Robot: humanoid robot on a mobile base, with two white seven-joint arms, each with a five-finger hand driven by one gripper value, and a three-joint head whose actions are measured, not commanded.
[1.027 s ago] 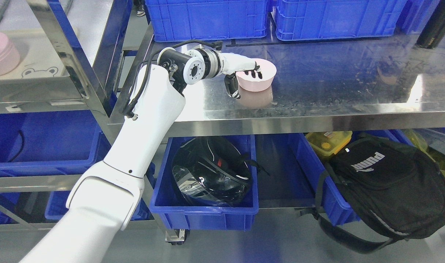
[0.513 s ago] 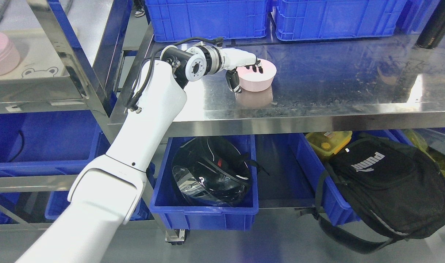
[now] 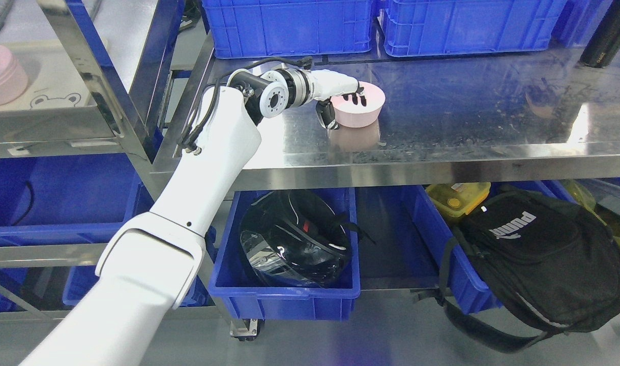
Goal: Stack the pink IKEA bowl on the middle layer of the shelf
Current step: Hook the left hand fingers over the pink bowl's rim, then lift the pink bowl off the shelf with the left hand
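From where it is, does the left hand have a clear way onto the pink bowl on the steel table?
Probably yes: the left hand is already at the pink bowl, fingers over its rim and thumb at its side, with nothing between them.

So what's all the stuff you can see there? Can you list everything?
Pink bowl: one, pink, on the steel table, between the hand's open fingers and thumb.
Second pink bowl: one, pink, on the shelf at far left.
Steel table: one, silver, centre.
Blue crates: several, blue, at the back of the table and underneath.
Helmet: one, black, in a crate below.
Backpack: one, black, lower right.
Yellow box: one, yellow, under the table.
Left hand: one, white with black fingertips, open at the bowl's rim.
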